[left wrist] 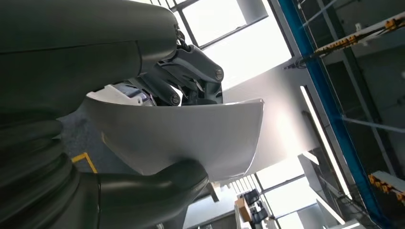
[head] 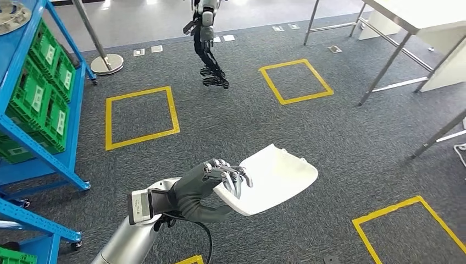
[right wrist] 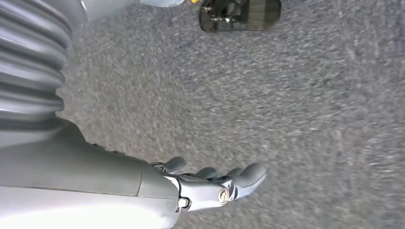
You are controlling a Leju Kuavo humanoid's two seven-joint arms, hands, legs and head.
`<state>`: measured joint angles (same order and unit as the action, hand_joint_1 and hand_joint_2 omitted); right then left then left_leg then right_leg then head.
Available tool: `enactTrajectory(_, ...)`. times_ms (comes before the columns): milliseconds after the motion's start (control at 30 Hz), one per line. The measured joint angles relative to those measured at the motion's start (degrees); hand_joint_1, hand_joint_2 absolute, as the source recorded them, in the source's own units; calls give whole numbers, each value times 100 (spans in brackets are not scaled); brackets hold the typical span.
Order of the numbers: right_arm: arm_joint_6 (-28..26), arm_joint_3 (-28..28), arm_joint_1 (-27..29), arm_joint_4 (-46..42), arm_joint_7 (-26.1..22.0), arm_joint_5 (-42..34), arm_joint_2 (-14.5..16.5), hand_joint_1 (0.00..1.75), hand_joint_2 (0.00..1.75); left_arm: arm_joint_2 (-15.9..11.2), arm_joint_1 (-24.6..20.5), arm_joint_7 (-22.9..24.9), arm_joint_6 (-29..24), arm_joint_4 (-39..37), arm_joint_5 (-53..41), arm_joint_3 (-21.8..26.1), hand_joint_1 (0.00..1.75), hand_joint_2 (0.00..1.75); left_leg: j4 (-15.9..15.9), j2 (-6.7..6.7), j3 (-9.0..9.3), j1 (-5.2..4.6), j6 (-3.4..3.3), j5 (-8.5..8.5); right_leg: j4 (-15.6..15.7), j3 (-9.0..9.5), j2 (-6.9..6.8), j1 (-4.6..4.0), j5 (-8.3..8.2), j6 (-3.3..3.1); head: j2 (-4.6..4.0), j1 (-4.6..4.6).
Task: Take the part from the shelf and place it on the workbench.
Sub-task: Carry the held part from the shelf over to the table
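Grey carpet [head: 329, 137] underfoot; left hand [head: 211, 184] grips white part [head: 275, 179]; right hand [right wrist: 210, 183] empty, fingers loosely curled.

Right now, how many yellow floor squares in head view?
4: one by the blue shelf, one farther ahead, one at the lower right, cut off, and a corner at the bottom edge.

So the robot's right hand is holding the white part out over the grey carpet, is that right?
Not quite. It is the left hand that holds the white part over the grey carpet, as the head view shows. The right hand hangs over the carpet holding nothing.
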<state>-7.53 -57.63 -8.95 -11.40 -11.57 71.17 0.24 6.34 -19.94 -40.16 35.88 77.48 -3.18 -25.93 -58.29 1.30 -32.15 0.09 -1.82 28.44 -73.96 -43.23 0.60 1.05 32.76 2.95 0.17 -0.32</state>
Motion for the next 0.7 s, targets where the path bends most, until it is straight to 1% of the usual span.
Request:
enactTrajectory(33, -1, -1, 14, 1, -5, -8, -1, 0, 175, -1, 2, 1, 5, -8, -3, 1, 175, 175, -2, 80, -1, -8, -3, 4, -37, -2, -18, 0, -30, -2, 0, 2)
enactTrajectory(67, -1, -2, 26, 1, -11, -16, -3, 0, 175, 0, 2, 1, 7, -13, -9, 1, 175, 175, -4, 154, 0, -12, 0, 9, 158, 117, -40, -2, -153, -8, 0, 5)
enactTrajectory(100, -3, -2, 32, 0, -19, -24, -8, 0, 175, 1, -1, 1, 4, -16, -18, 1, 175, 175, -6, 226, 5, -16, 7, 17, 557, 348, -106, -7, -334, -22, 0, 7)
enactTrajectory(133, -5, -3, 29, 0, -26, -28, -12, 0, 175, 3, -6, 1, 1, -17, -28, 1, 175, 175, -10, 292, 12, -27, 22, 28, 976, 587, -219, -26, -475, -47, 0, 9)
enactTrajectory(167, -10, -3, 21, -1, -34, -30, -15, 0, 175, 4, -13, 1, -7, -17, -37, 3, 175, 175, -14, 349, 19, -38, 44, 41, 1315, 770, -313, -46, -578, -78, 0, 9)
enactTrajectory(200, -17, -3, 13, -1, -40, -32, -18, 0, 175, 7, -22, 1, -16, -18, -44, 5, 175, 175, -17, 400, 27, -49, 70, 52, 1522, 876, -381, -68, -626, -112, 0, 7)
enactTrajectory(233, -27, -3, 8, -1, -45, -34, -19, 0, 175, 10, -29, 1, -25, -18, -46, 8, 175, 175, -13, 446, 36, -56, 98, 59, 1575, 888, -390, -88, -624, -145, 0, 5)
enactTrajectory(267, -40, -4, 9, -1, -52, -40, -20, 0, 175, 18, -37, 1, -33, -18, -49, 9, 175, 175, -5, 496, 49, -54, 127, 62, 1587, 875, -333, -96, -639, -174, 0, 2)
enactTrajectory(300, -54, -6, 14, -1, -56, -47, -22, 0, 175, 27, -49, 1, -37, -18, -49, 9, 175, 175, -5, 511, 57, -46, 162, 73, 1604, 876, -275, -83, -654, -205, 0, 2)
enactTrajectory(333, -68, -7, 16, -1, -61, -54, -23, 0, 175, 34, -62, 0, -39, -17, -47, 9, 175, 175, -49, 440, 48, -36, 195, 111, 1623, 881, -221, -67, -670, -239, 0, 1)
enactTrajectory(367, -80, -9, 10, -1, -64, -58, -24, 0, 175, 40, -75, -2, -39, -17, -42, 11, 175, 175, -190, 309, -9, -24, 226, 207, 1643, 888, -165, -46, -688, -271, 0, -4)
enactTrajectory(400, -87, -9, -1, -1, -67, -61, -24, 0, 175, 38, -83, -3, -38, -21, -33, 14, 175, 175, -454, 145, -126, -11, 254, 358, 1657, 896, -109, -25, -701, -297, 0, -17)
enactTrajectory(433, -91, -9, -14, -1, -70, -61, -24, 0, 175, 31, -85, -3, -35, -29, -21, 19, 175, 175, -821, 0, -295, -1, 273, 543, 1657, 892, -49, -22, -705, -312, 0, -33)
enactTrajectory(467, -95, -9, -22, -1, -74, -62, -24, 0, 175, 23, -83, -3, -31, -39, -7, 25, 175, 175, -1227, -70, -492, 5, 287, 715, 1653, 887, 19, -22, -707, -319, 0, -47)
enactTrajectory(500, -100, -10, -21, -1, -80, -65, -24, 0, 175, 14, -80, -2, -26, -49, 6, 30, 175, 175, -1533, -94, -647, 8, 296, 805, 1648, 884, 91, -21, -707, -322, 0, -59)
enactTrajectory(533, -104, -11, -16, -1, -85, -69, -24, 0, 175, 9, -78, -2, -22, -57, 18, 34, 175, 175, -1655, -101, -719, 11, 301, 787, 1641, 881, 167, -21, -707, -321, 0, -66)
enactTrajectory(567, -107, -12, -12, -1, -90, -74, -24, 0, 175, 7, -79, -2, -21, -61, 25, 36, 175, 175, -1542, -112, -679, 17, 299, 655, 1633, 880, 249, -18, -709, -315, 0, -70)
enactTrajectory(600, -108, -13, -11, -1, -93, -78, -24, 0, 175, 6, -82, -2, -22, -62, 29, 38, 175, 175, -1216, -152, -534, 28, 294, 445, 1624, 880, 329, -13, -710, -304, 0, -75)
enactTrajectory(633, -108, -14, -11, -1, -97, -79, -24, 0, 175, 6, -86, -2, -23, -63, 31, 40, 175, 175, -794, -287, -344, 49, 288, 246, 1611, 875, 407, -5, -710, -286, 0, -81)
enactTrajectory(667, -109, -14, -15, -1, -99, -79, -24, 0, 175, 6, -89, -2, -26, -63, 32, 44, 175, 175, -427, -426, -181, 64, 276, 103, 1594, 861, 485, -5, -711, -253, 0, -85)
enactTrajectory(700, -110, -14, -15, -1, -101, -78, -25, 0, 175, 5, -90, -2, -31, -62, 32, 49, 175, 175, -185, -534, -73, 71, 258, 29, 1585, 839, 550, -2, -715, -214, 0, -87)
